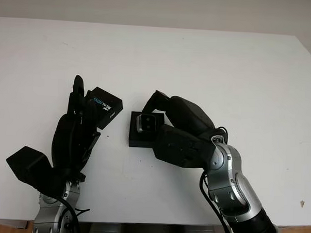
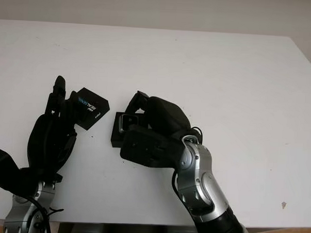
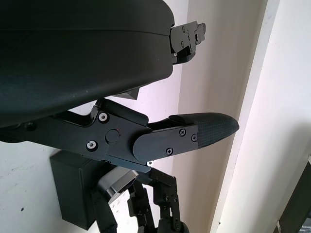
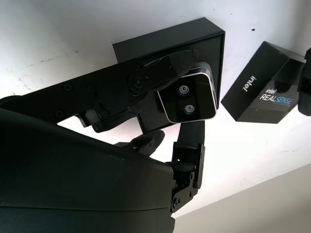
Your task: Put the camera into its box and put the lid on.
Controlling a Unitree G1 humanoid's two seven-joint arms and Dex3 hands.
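Now seating step: keep the camera [image 4: 188, 100] square to the box [image 1: 139, 136] cavity, lower straight, release only once it sits flush. Right hand [image 1: 168, 128] grasps the camera, fingers closed round it, directly over the box at table centre. Left hand [image 1: 75, 131] at 9 o'clock of the box, fingers spread open, raised off the table [image 1: 224, 68].

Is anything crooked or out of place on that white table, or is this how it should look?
Nothing looks spilled or broken. The black lid printed with Intel RealSense is lying flat on the table, turned at an angle, beside the open left robot hand. The right robot hand holds the small silver camera over the open black box, not yet seated in it.
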